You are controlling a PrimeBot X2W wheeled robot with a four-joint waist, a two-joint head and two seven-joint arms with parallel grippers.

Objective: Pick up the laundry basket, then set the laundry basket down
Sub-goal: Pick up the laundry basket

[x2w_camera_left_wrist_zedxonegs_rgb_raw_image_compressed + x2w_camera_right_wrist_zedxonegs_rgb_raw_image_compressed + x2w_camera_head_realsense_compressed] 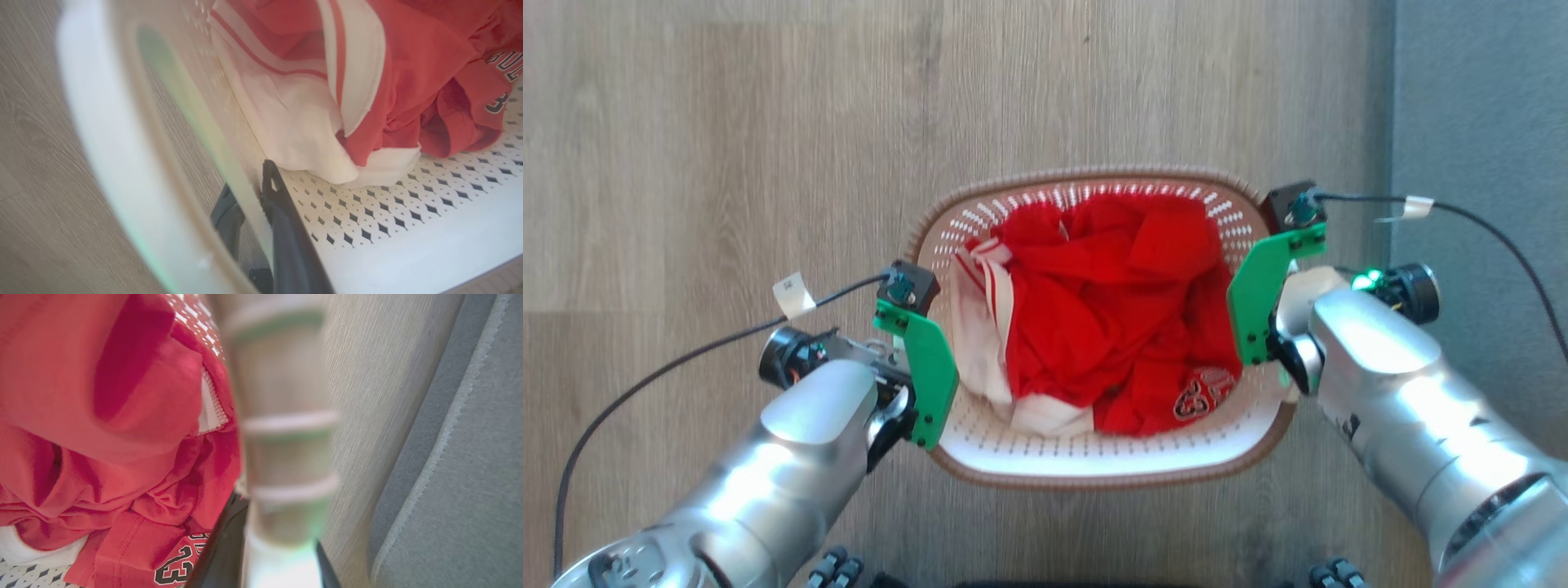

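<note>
Head view: the laundry basket (1094, 472) lies centred between the two arms, seen from above over the wooden floor (727, 163). Whether it rests on the boards or hangs just clear of them cannot be told. Inside is a heap of red clothes (1111, 310), with a white red-striped garment (980, 327) at its left side and a red jersey printed 23 (1201, 400) toward the near right corner.

The left gripper (247, 179) is pinched narrowly over the basket's left wall. In the left wrist view one dark finger (286, 232) lies inside against the perforated plastic, and the other shows outside, dim through the pale wall. The right gripper (278, 526) straddles the right side in the same way, closed narrowly with the basket's blurred white edge between its fingers.

A green bracket (931, 367) on the left wrist touches the rim, and a second green plate (1258, 294) on the right wrist overlaps the opposite rim. The basket's right side is near a grey sofa (1478, 122).
</note>
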